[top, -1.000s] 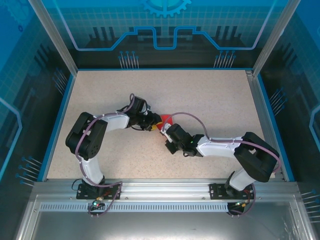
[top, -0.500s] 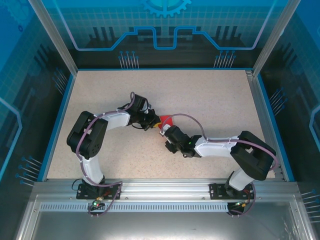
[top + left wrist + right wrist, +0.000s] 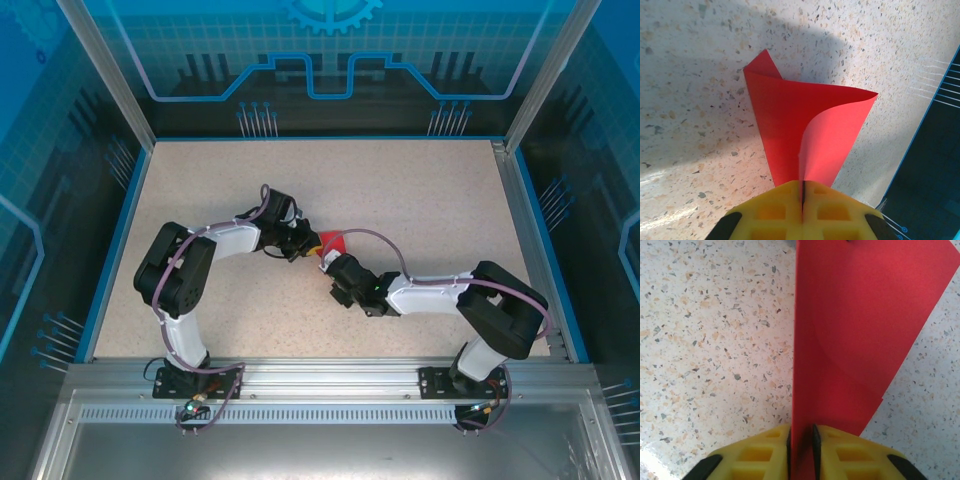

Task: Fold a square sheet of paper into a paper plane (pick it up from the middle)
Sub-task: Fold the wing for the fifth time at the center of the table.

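Left gripper (image 3: 802, 189) clamped on the square sheet of paper (image 3: 805, 130), right gripper (image 3: 801, 434) part open around the same red sheet, speckled table (image 3: 400, 190) beneath.

Most of the square sheet of paper (image 3: 334, 241) is hidden overhead by the left gripper (image 3: 308, 249) and right gripper (image 3: 327, 261).

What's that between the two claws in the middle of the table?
Only the red sheet of paper: the left gripper pinches an edge of it and the right gripper is part open around it, seen from above and in both wrist views.
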Robot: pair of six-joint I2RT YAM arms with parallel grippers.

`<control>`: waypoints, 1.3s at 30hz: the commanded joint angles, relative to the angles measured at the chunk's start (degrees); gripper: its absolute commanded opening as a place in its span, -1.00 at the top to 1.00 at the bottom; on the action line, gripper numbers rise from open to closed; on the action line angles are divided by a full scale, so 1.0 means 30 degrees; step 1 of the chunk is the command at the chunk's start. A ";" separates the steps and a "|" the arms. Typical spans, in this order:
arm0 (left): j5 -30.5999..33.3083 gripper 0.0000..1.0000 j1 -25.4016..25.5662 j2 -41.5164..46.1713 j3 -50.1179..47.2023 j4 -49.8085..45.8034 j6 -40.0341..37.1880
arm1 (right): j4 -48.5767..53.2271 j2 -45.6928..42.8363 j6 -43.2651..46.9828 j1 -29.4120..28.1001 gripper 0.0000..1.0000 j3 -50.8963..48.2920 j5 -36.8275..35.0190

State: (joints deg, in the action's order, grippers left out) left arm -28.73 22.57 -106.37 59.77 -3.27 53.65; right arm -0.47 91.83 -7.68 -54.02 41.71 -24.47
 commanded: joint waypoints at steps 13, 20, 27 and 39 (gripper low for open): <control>-0.0505 0.93 0.0018 -0.0434 0.0506 -0.0632 -0.0299 | 0.0337 -0.0209 -0.0881 -0.0195 0.65 0.0498 -0.0064; -0.0522 0.93 0.0029 -0.0404 0.0527 -0.0691 -0.0333 | 0.0310 -0.0103 -0.1136 -0.0172 0.72 0.0366 -0.0667; -0.0534 0.92 0.0032 -0.0437 0.0552 -0.0656 -0.0279 | 0.0267 -0.0116 -0.1174 -0.0034 0.86 0.0337 -0.0285; 0.0878 0.07 0.0035 0.1440 -0.0036 -0.1156 -0.0404 | -0.1537 -0.1151 -0.1614 0.2534 1.00 -0.0812 0.6425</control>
State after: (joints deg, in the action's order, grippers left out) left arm -27.94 22.57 -105.75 59.75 -4.67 53.25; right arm -2.35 90.19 -11.20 -48.29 40.51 -13.39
